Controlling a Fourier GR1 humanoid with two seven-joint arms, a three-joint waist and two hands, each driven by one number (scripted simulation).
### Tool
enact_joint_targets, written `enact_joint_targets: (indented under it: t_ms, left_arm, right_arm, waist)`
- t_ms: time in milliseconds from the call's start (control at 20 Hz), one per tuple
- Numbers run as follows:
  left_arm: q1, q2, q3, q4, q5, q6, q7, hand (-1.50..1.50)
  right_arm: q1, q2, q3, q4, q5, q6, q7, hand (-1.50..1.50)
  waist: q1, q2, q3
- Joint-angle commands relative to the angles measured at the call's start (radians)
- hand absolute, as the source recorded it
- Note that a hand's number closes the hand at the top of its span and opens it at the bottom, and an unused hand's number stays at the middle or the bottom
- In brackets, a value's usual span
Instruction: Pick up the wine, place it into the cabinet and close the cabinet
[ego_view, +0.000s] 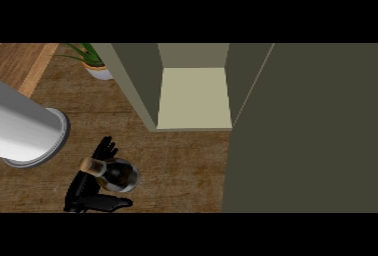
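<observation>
Wine bottle (114, 173) upright, neck toward camera, left hand (92, 187) fingers open beside it.

wood counter (177, 165) | cabinet (193, 97) | potted plant (94, 62) | grey cylinder (29, 132)

The left hand (94, 186) is at the lower left, well apart from the open cabinet (193, 97) and below its left wall. Its fingers (105, 147) point up toward the cabinet and its thumb (111, 202) is stretched out straight, clear of the wine bottle (114, 175).
</observation>
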Motion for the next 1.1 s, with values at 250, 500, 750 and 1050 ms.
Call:
enact_joint_targets:
  t_ms: [250, 500, 750, 1050]
  left_arm:
    - [-0.081, -0.023, 0.092, 0.179, 0.117, -0.075, -0.074, -1.5]
    - [-0.086, -0.04, 0.077, 0.153, 0.13, -0.08, -0.033, -1.5]
    - [-0.151, -0.039, 0.077, 0.229, 0.122, -0.088, -0.061, -1.5]
    - [-0.216, -0.082, 0.057, 0.264, 0.124, -0.041, -0.066, 1.5]
  right_arm:
    - [-0.012, -0.018, -0.032, -0.235, -0.068, -0.033, 0.148, -1.5]
    - [0.032, -0.033, -0.06, -0.283, -0.109, -0.018, 0.147, -1.5]
    - [0.034, -0.012, -0.026, -0.242, -0.066, -0.015, 0.114, -1.5]
    - [0.057, -0.025, -0.027, -0.256, -0.08, 0.004, 0.113, -1.5]
  waist:
    - [-0.001, 0.002, -0.001]
    - [-0.003, -0.001, 0.001]
    - [-0.002, 0.0, 0.001]
    - [-0.005, 0.0, 0.001]
